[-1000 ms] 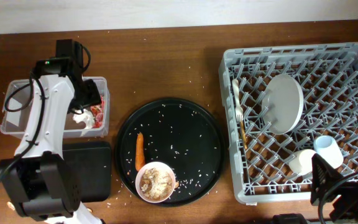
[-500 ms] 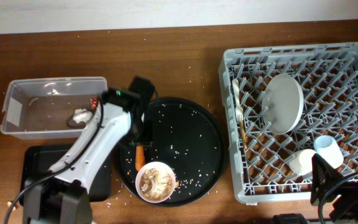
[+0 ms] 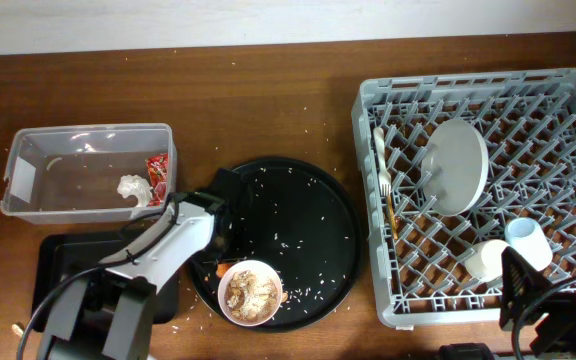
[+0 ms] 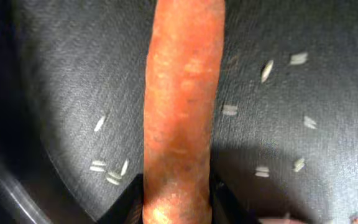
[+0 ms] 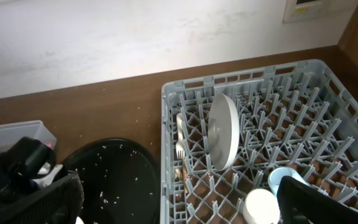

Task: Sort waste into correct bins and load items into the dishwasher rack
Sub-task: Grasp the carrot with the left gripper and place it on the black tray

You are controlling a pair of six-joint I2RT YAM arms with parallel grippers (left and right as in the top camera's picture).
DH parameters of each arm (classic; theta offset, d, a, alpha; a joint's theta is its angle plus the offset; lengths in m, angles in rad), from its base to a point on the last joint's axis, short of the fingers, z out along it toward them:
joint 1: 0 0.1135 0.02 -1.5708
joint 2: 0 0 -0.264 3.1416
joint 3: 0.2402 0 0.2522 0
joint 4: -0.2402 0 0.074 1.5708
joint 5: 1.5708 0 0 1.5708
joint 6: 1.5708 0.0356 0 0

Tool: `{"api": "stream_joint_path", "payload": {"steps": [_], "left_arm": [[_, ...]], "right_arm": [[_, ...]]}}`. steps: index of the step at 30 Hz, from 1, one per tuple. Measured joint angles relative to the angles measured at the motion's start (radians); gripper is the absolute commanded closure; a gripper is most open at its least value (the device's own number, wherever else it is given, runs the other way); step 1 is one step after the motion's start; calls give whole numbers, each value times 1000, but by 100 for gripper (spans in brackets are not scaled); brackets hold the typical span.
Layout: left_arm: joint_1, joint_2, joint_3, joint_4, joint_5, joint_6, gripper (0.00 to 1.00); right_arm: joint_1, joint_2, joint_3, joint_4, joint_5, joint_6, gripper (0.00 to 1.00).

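Note:
My left gripper [image 3: 218, 256] is low over the left part of the round black tray [image 3: 308, 220]. In the left wrist view its jaws [image 4: 178, 208] press both sides of the orange carrot stick [image 4: 182, 106], which lies on the tray. A white bowl of brownish food scraps [image 3: 251, 292] sits beside it. The clear tub [image 3: 28, 170] holds the red wrapper [image 3: 157, 167] and the white tissue [image 3: 133, 187]. The black rectangular tray [image 3: 58, 270] lies below it. My right gripper [image 5: 179, 205] is open and empty above the rack's [image 3: 368, 200] front.
The grey rack holds the pale plate [image 3: 458, 165], white cup [image 3: 486, 260], blue-inside cup [image 3: 526, 238], white fork [image 3: 379, 150] and chopsticks [image 3: 390, 215]. Rice grains are scattered over the round tray and the wooden table.
My left arm has swung from the clear tub to the round tray and come down over the carrot stick. The right arm has not moved.

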Motion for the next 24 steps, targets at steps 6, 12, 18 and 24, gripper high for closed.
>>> {"api": "stream_joint_path", "payload": {"steps": [6, 12, 18, 24], "left_arm": [[2, -48, 263, -242, -31, 0, 94], [140, -215, 343, -465, -92, -58, 94], [401, -233, 154, -393, -114, -99, 94], [571, -231, 24, -277, -106, -120, 29]], "right_arm": [[0, 0, 0, 0, 0, 0, 1], [0, 0, -1, -1, 0, -1, 1], [0, 0, 0, 0, 0, 0, 1], [0, 0, -1, 0, 0, 0, 1]]}}
